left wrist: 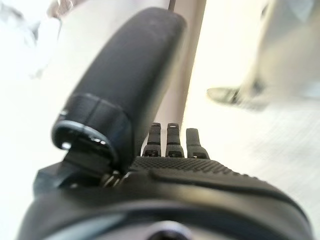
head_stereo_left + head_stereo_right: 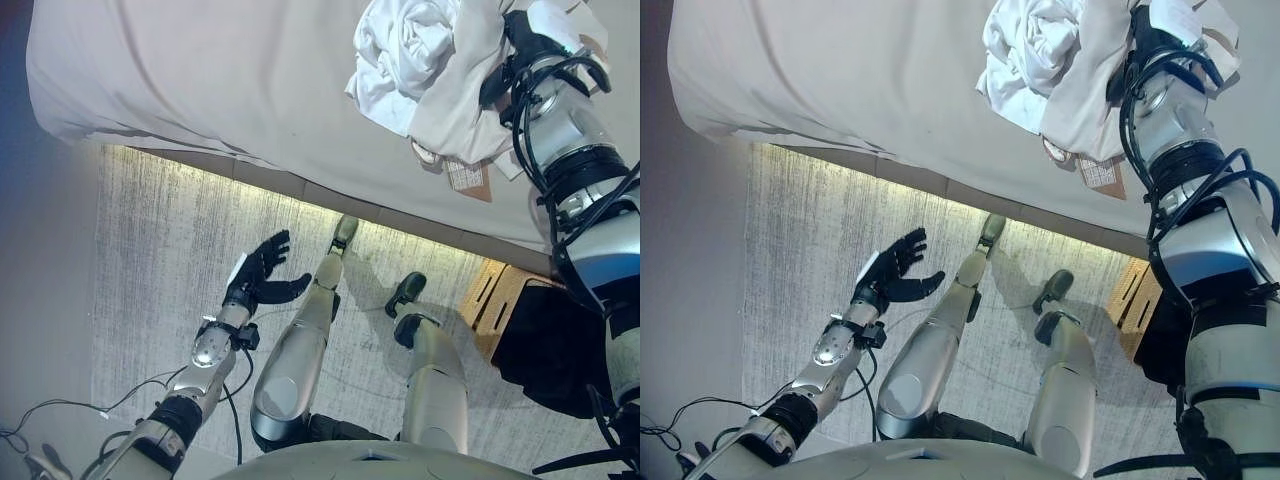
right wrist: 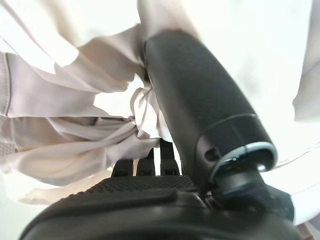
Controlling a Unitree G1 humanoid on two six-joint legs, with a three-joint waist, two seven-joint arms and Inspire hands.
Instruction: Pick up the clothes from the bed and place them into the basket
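Note:
A heap of clothes lies at the bed's near right edge: a crumpled white garment [image 2: 410, 50] and a beige one [image 2: 460, 115] with paper tags hanging over the side. My right hand [image 2: 528, 45] is in this heap. In the right wrist view its thumb [image 3: 195, 100] and fingers are almost fully open, with the beige cloth [image 3: 75, 125] bunched around them. My left hand [image 2: 262, 272] hangs low over the carpet in front of the bed, fingers spread and holding nothing; its thumb [image 1: 130, 75] stands straight in the left wrist view.
The bed [image 2: 200, 70] with a pale sheet spans the top of the view. A light carpet [image 2: 160, 260] covers the floor below it. A wooden slatted box [image 2: 492, 298] with a dark mass [image 2: 545, 350] beside it stands at the lower right.

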